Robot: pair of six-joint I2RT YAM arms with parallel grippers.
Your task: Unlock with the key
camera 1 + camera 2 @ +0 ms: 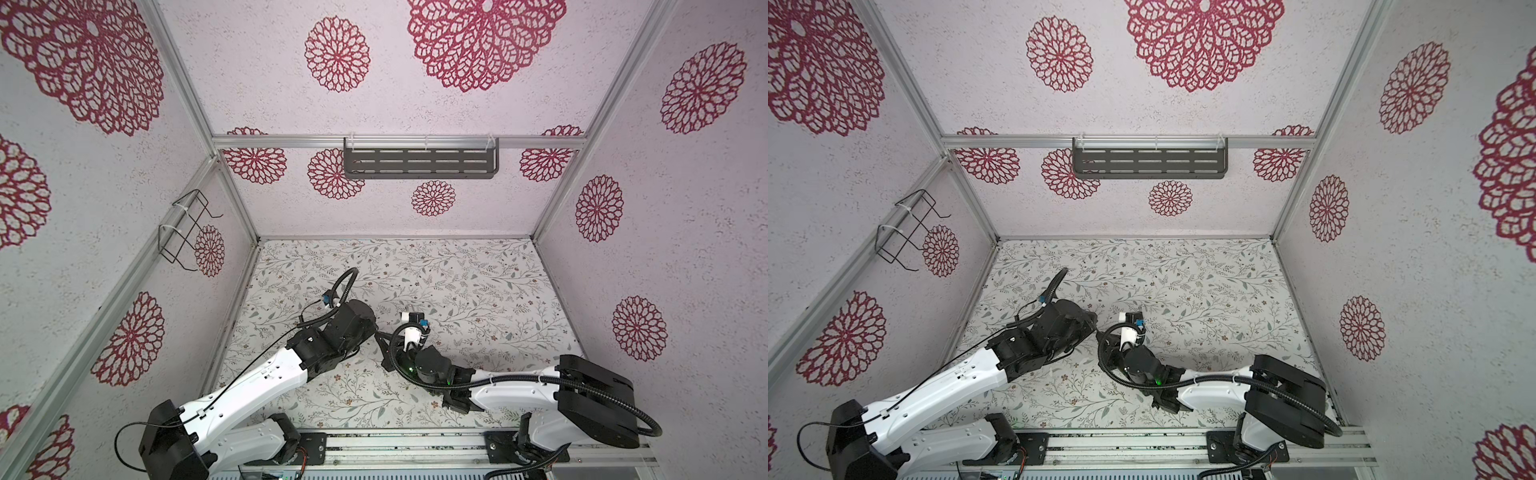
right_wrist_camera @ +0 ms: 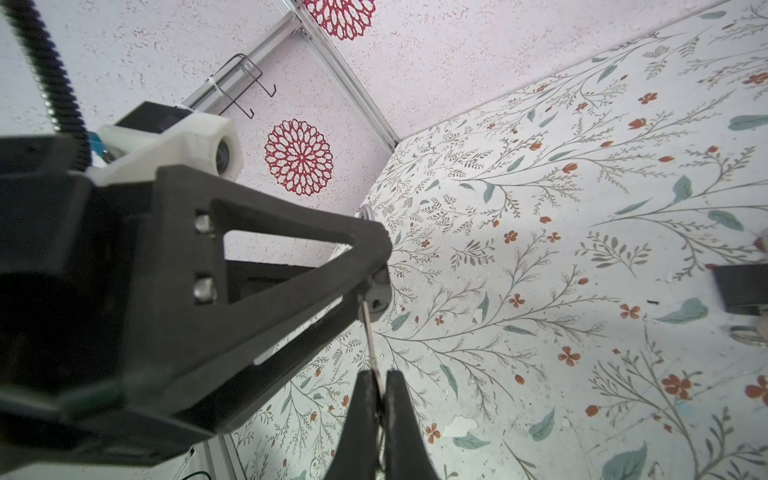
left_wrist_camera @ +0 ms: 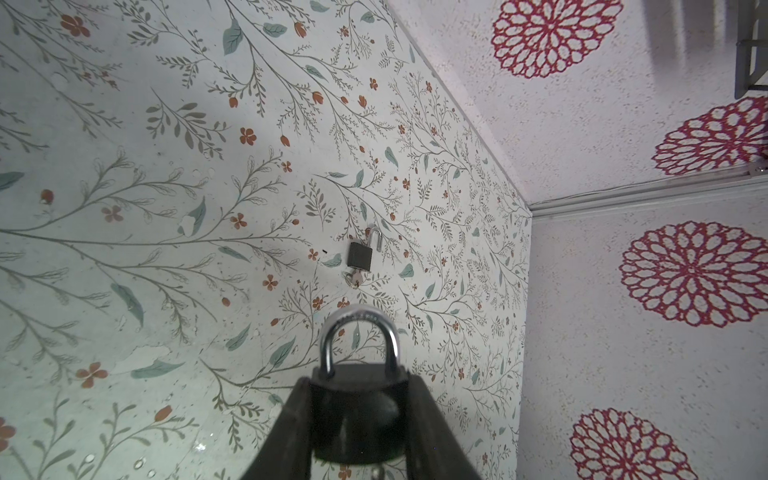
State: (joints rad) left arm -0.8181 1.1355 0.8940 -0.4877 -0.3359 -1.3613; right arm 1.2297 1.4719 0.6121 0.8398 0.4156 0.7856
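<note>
Just beside the padlock [image 3: 355, 415] clamped in the left gripper [image 3: 358, 380], the right gripper [image 2: 379, 376] pinches the key [image 2: 370, 332], seemingly touching.

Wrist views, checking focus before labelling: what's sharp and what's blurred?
Left wrist view: the round black padlock with silver shackle in the left gripper is soft, the small open dark padlock beyond is sharp. Right wrist view: left gripper blurred, thin silver key fairly crisp.

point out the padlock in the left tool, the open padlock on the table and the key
held padlock [image 3: 356, 405], left wrist view, black body
open padlock [image 3: 358, 256], left wrist view, black body
key [image 2: 369, 332], right wrist view, thin blade
</note>
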